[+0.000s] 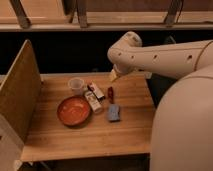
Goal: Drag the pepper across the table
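Dim, warm light over a light plank table (125, 131) | upright wooden panel (20, 87) along the table's left edge | black gap (70, 56) behind the table | pale ledge (95, 27) above it, met by dark slanted posts (20, 12)

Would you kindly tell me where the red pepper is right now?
In the camera view, the pepper lies just behind the blue sponge and right of the snack packets. The pincer hangs above and beyond it.

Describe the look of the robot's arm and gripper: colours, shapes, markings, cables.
The arm is a smooth cream-white tube with rounded joints and small dark dots; no cables show. The gripper, over the far edge of the table, is a pale yellowish tip.
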